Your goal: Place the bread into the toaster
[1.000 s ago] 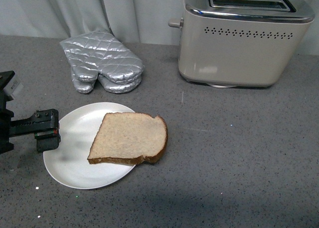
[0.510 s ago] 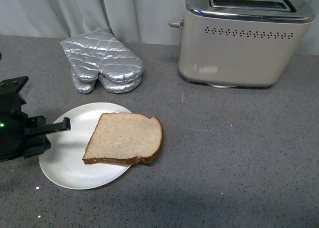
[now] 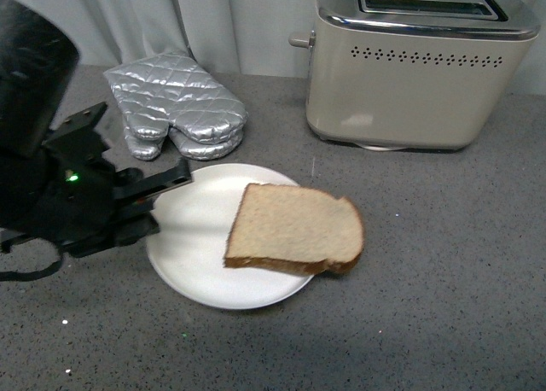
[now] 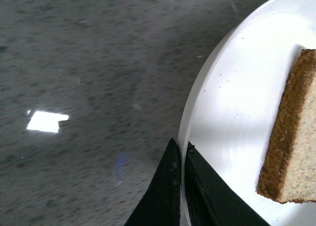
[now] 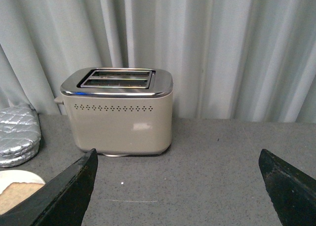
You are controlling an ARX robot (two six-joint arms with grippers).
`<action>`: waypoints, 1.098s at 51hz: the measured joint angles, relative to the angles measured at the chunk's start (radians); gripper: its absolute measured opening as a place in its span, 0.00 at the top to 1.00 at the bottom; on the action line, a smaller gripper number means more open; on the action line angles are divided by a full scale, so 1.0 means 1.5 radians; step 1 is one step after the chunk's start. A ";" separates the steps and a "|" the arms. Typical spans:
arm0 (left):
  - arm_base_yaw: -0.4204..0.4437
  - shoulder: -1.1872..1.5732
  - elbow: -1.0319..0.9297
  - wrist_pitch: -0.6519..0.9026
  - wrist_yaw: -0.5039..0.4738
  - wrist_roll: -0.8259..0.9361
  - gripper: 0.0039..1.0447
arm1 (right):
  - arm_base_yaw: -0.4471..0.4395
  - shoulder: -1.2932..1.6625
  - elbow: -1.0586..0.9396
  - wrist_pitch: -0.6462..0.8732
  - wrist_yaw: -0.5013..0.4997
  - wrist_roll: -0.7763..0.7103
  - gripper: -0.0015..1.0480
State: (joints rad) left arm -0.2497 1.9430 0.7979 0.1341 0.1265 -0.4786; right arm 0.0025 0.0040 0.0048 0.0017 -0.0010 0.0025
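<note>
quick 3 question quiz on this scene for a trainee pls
1. True or false: the bread overhangs the rim of the plate.
2. Pick one: the left gripper has its fingers shut on A the plate, B the bread, C nothing.
3. Short answer: are the slots of the toaster loaded or empty?

Key: 1 true; 2 A; 3 empty.
</note>
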 joint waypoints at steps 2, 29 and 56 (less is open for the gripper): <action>-0.016 0.010 0.016 -0.001 0.001 -0.013 0.97 | 0.000 0.000 0.000 0.000 0.000 0.000 0.09; -0.238 0.231 0.327 -0.052 0.005 -0.164 0.97 | 0.000 0.000 0.000 0.000 0.000 0.000 0.09; -0.257 0.131 0.235 0.060 -0.143 -0.100 0.29 | 0.000 0.000 0.000 0.000 0.000 0.000 0.09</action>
State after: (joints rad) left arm -0.6357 2.1395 1.1511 0.2234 -0.0883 -0.6289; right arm 0.0025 0.0040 0.0048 0.0017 -0.0010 0.0025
